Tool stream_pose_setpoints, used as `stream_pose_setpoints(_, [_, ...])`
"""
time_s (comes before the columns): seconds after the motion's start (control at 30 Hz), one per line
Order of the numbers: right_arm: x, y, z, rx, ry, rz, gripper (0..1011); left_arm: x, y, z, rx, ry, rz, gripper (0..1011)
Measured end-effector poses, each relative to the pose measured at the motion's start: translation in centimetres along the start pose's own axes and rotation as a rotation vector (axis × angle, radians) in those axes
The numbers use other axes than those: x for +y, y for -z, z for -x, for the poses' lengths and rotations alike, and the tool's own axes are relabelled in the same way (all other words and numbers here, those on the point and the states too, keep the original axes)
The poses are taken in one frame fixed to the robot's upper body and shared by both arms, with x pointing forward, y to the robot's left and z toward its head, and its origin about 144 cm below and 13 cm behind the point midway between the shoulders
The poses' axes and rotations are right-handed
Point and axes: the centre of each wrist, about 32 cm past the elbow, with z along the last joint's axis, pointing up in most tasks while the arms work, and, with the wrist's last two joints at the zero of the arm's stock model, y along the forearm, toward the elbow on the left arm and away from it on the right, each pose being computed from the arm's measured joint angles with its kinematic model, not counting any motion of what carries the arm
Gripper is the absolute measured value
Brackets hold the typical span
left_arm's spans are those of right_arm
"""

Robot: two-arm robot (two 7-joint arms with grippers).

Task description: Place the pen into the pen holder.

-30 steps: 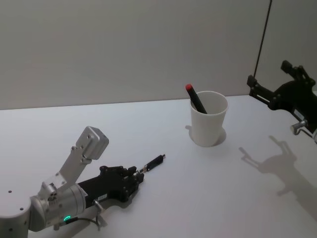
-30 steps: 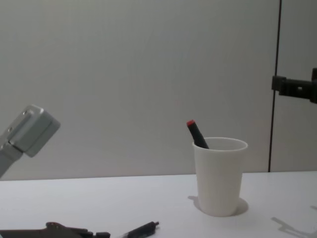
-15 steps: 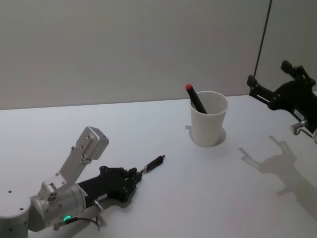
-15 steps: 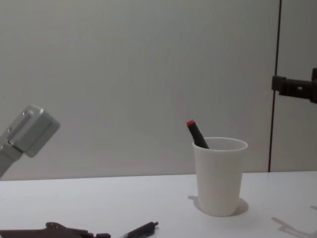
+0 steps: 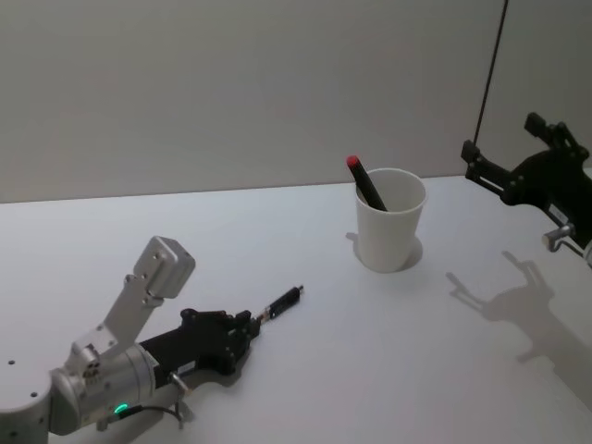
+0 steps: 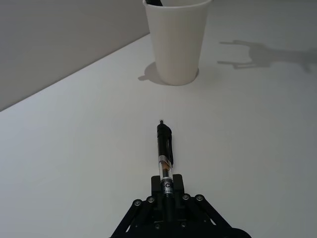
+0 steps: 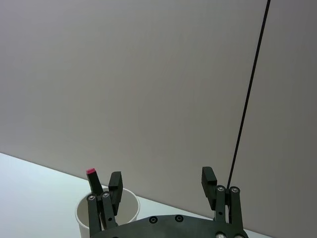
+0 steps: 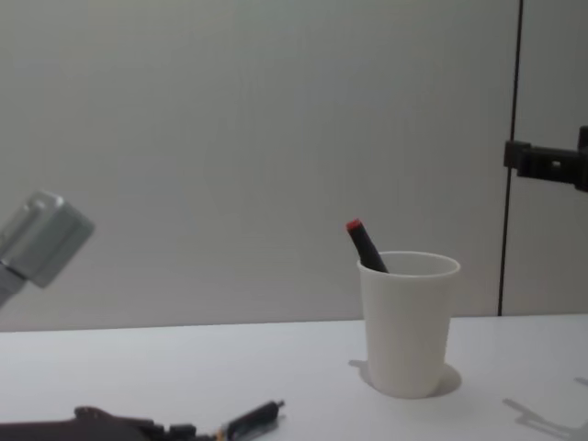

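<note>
Your left gripper (image 6: 167,191) was down low on the surface (image 5: 370,351), well short of the pen holder (image 5: 389,222) and off to its left. It was pinched tight on one end of the pen (image 6: 165,148), with the free end aimed at the holder. A red-capped marker (image 5: 365,182) leaned inside the holder. Your right gripper (image 7: 162,177) hung up high to the holder's right, spread wide, holding nothing.
</note>
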Motion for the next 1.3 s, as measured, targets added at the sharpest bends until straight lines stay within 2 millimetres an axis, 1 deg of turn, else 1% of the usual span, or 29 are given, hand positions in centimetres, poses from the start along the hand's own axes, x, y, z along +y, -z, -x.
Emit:
stream_pose_setpoints(0.23, [0.0, 0.0, 0.0, 0.000, 0.000, 0.000, 1002, 0.7, 0.0, 0.0, 0.002, -0.027, 0.077, 129])
stream_pose_setpoints(0.6, [0.0, 0.0, 0.0, 0.000, 0.000, 0.000, 1002, 1.7, -0.7, 0.1, -0.008, -0.075, 0.248, 129])
stream_pose_setpoints(0.93, [0.0, 0.0, 0.0, 0.000, 0.000, 0.000, 1002, 2.0, -2.4, 0.2, -0.041, -0.107, 0.411, 129])
stream_pose_setpoints(1.1, [0.0, 0.0, 0.0, 0.000, 0.000, 0.000, 1002, 1.6, -3.8, 0.3, -0.069, -0.115, 0.515, 129])
stream_pose_setpoints(1.13, [0.0, 0.0, 0.0, 0.000, 0.000, 0.000, 1002, 1.6, -3.8, 0.3, -0.069, -0.115, 0.515, 129])
stream_pose_setpoints(1.3, [0.0, 0.0, 0.0, 0.001, 0.000, -0.001, 1002, 1.1, -5.1, 0.4, -0.091, -0.117, 0.592, 129])
